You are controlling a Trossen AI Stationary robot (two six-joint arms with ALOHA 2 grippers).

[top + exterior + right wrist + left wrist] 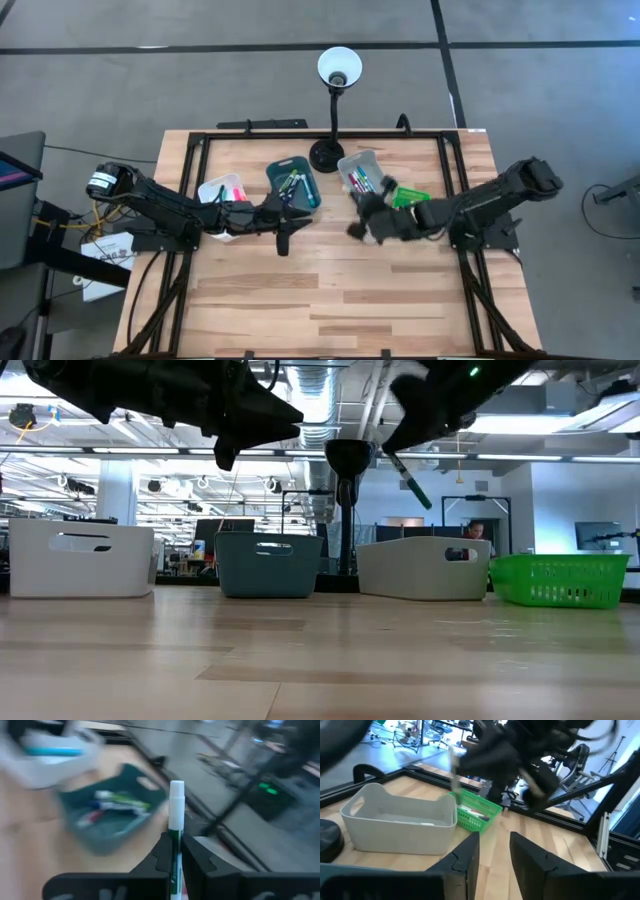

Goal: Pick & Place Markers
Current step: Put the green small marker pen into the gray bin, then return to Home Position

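Desk: pale wooden desk [330, 290] with a dark frame along its edges; its near half is bare wood
Room: grey floor around the desk; open office hall behind, with ceiling lights and ducts (a person sits far back by a screen)
Lamp: black lamp [337, 72] with a white shade stands at the far edge
Bins: white bin [222, 190], teal bin [294, 185], grey bin [362, 172] and green basket [408, 196] stand in a row; markers lie in them
Left arm: reaches in high from the left; left end effector [284, 222] hovers just in front of the teal bin, fingers apart, holding nothing
Right arm: stretched in from the right, raised above the desk; right end effector [173, 851] clamped on a green-and-white marker [175, 815], near the grey bin
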